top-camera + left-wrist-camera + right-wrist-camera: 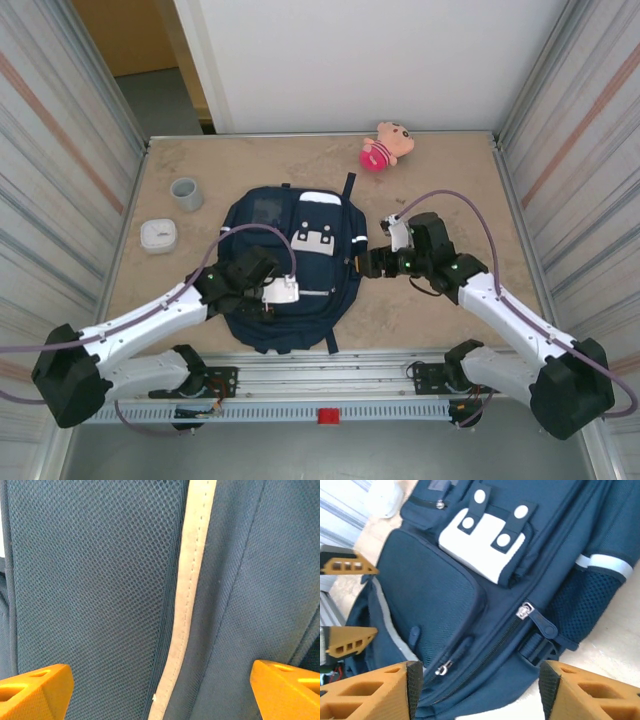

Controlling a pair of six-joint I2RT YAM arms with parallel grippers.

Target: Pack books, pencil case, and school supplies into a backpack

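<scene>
Tan speckled bench; corrugated metal walls left and right; white panel behind; grey floor and ochre wall beyond at far left. Even light.

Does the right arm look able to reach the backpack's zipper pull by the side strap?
Likely yes: the open right gripper faces that zipper pull on the backpack, nothing between them.
</scene>
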